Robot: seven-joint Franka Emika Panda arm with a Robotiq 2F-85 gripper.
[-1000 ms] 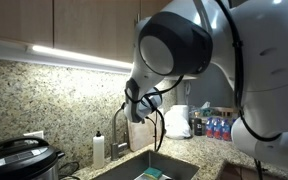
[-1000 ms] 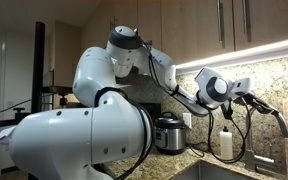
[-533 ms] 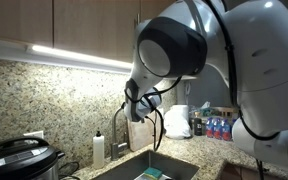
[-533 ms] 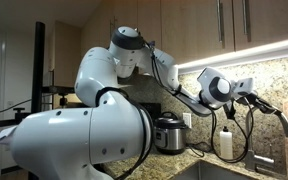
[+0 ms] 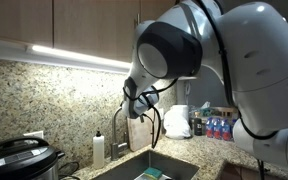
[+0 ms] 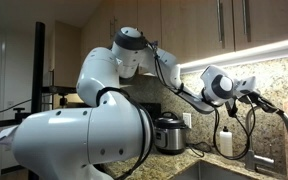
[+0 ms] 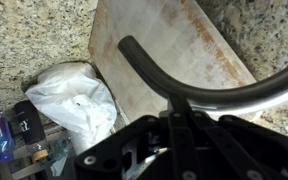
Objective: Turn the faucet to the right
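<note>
The faucet (image 5: 119, 118) is a slim gooseneck tap behind the sink; its arched spout also shows in an exterior view (image 6: 281, 112). In the wrist view the spout (image 7: 219, 96) curves across the frame just above my fingertips. My gripper (image 7: 181, 112) is shut, with its fingers together and pressed against the arch of the spout, not around it. In both exterior views the gripper (image 5: 134, 101) (image 6: 250, 97) sits at the top of the arch.
A white soap bottle (image 5: 99, 148) (image 6: 225, 142) stands beside the faucet, with a rice cooker (image 5: 19, 158) (image 6: 168, 133) further along. The sink (image 5: 149, 165) lies below. A cutting board (image 7: 174, 45) leans on the granite wall, next to a white plastic bag (image 7: 74, 100) and bottles (image 5: 216, 127).
The gripper and the faucet spout have swung slightly together, rightward in the exterior view that shows the spout at the right edge.
</note>
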